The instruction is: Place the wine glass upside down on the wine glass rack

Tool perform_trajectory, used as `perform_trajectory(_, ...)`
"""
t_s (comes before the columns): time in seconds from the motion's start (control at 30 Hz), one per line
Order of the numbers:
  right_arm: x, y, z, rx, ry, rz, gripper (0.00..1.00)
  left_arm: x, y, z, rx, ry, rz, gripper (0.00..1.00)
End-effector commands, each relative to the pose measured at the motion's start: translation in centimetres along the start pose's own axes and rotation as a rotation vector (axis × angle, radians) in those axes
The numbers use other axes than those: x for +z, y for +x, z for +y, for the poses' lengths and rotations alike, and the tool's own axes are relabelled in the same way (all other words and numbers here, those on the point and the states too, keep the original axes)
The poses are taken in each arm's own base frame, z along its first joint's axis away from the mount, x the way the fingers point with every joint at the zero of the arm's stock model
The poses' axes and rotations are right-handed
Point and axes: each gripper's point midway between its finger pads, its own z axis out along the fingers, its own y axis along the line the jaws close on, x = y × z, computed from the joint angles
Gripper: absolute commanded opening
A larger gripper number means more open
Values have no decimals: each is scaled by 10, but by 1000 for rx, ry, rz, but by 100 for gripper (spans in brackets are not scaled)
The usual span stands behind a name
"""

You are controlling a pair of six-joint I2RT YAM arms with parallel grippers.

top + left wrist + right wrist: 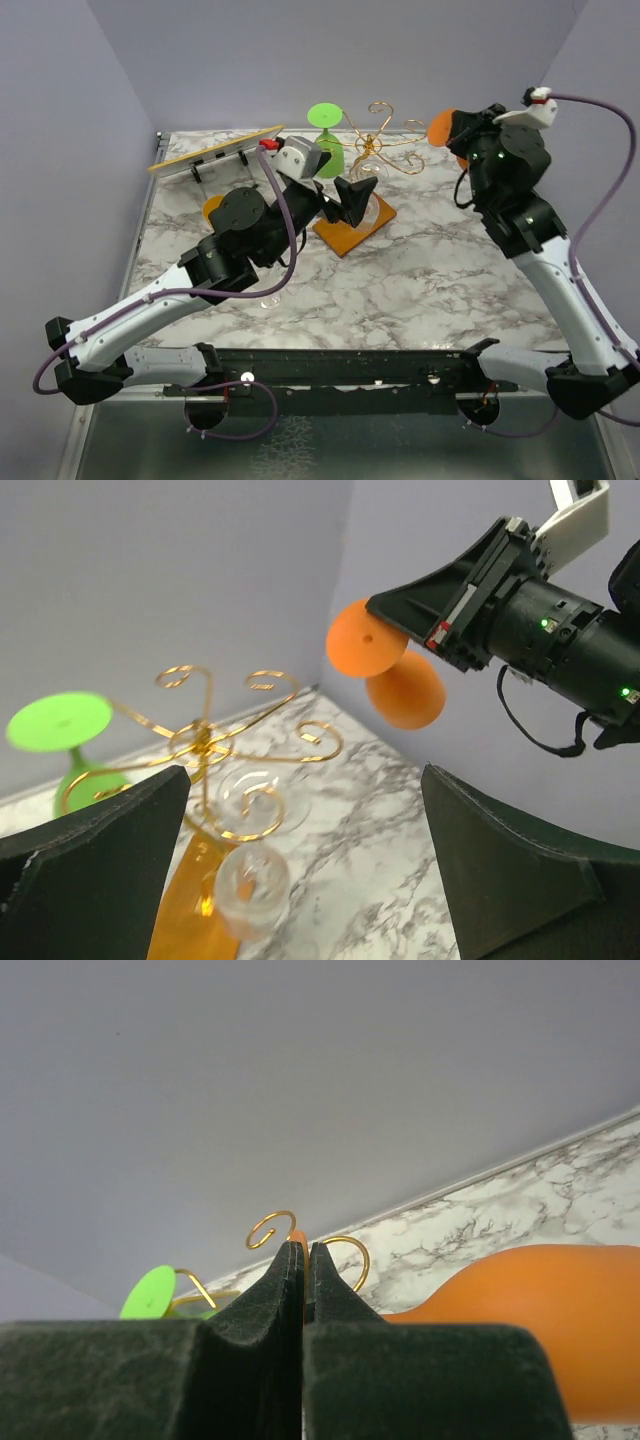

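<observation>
The orange wine glass [405, 690] hangs in the air just right of the gold rack [378, 143], its foot tipped toward a free curl, ready, I judge, to slide on. The right fingers [290, 1290] pinch almost shut on its stem. The left fingers [355, 195] gape wide, holding nothing, high by the rack, perhaps to steady it. A green glass [325, 125] hangs upside down at the rack's far left, above the desk [420, 280].

The table [450, 290] my arms are bolted to has a white-and-grey marbled top. The wine glass rack [372, 148] stands on it at the back middle, on its flat orange-brown base [345, 238]. At the back left, a yellow-edged board [215, 150] tilts on dark legs. A green glass [330, 158] is upside down just left of the rack, but I cannot tell whether it touches the marble.
</observation>
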Motion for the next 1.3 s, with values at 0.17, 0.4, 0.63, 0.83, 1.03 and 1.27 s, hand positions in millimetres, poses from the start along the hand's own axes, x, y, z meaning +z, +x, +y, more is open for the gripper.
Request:
perform_trajectory(0.17,66,-6,34,-59,-22,-145,1,-57,29,66,-24,-317,125,99)
perform_trajectory(0.4,94,9,56,-40,-150,-119,1,-75,32,77,-33,-357,125,99)
perform_trajectory(0.63,111,36,58,42,-292,-25,1,-79,46,77,-55,-359,153,99)
perform_trajectory(0.83,123,57,59,107,-375,60,1,-79,57,74,-72,-345,178,99)
perform_trajectory(1.03,123,79,64,143,-411,150,1,-81,59,73,-79,-344,186,99)
perform_trajectory(1.27,119,98,66,196,-389,285,1,-74,52,67,-80,-312,171,99)
